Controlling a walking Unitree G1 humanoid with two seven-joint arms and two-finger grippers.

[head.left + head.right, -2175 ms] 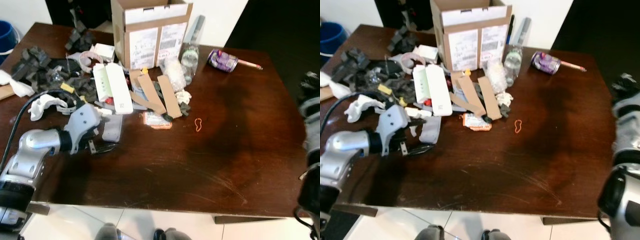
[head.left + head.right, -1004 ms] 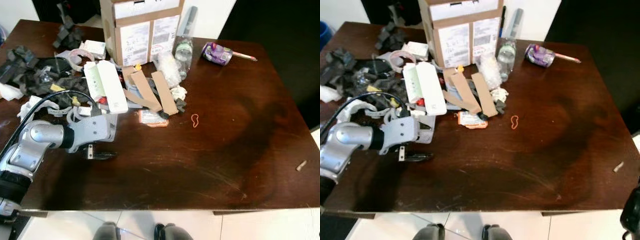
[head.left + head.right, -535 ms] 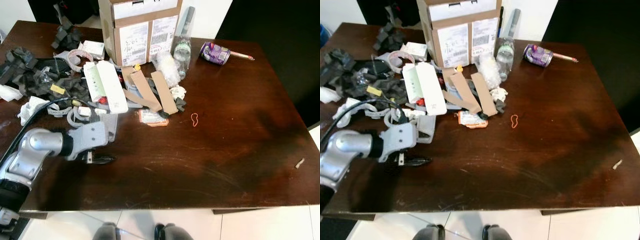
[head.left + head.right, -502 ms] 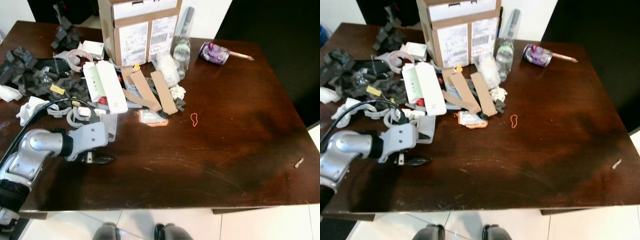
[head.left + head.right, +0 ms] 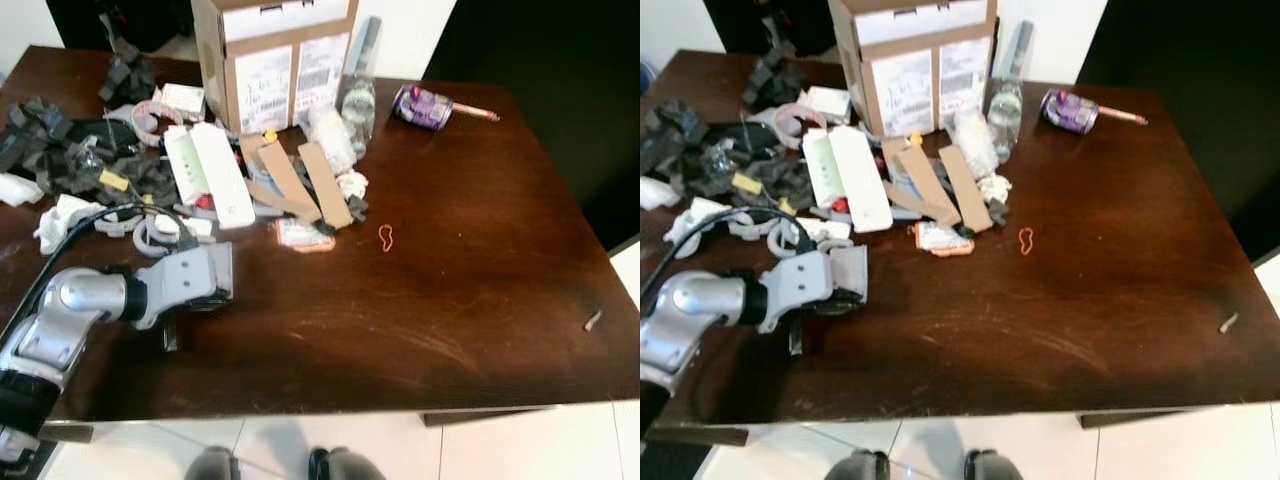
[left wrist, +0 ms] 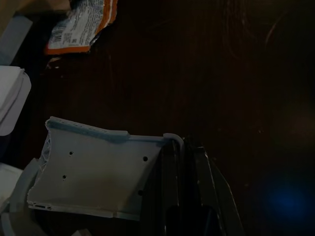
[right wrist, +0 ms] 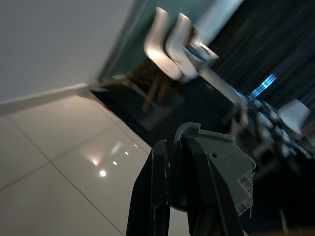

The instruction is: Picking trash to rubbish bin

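While the left gripper [image 6: 189,162] fingers pinch a grey plastic piece [image 6: 93,172] edge over the bench [image 5: 450,270], right gripper [image 7: 179,196] fingers grip another grey piece [image 7: 224,164] above floor tiles [image 7: 59,167].

Left arm [image 5: 70,310]: silver forearm entering from 8 o'clock, extended low toward 3 o'clock; left gripper [image 6: 189,162] with its black fingers [image 6: 206,169] pressed together. Right gripper [image 7: 179,162]: black fingers [image 7: 158,177] close together, a narrow gap between them, aimed away toward 12 o'clock.
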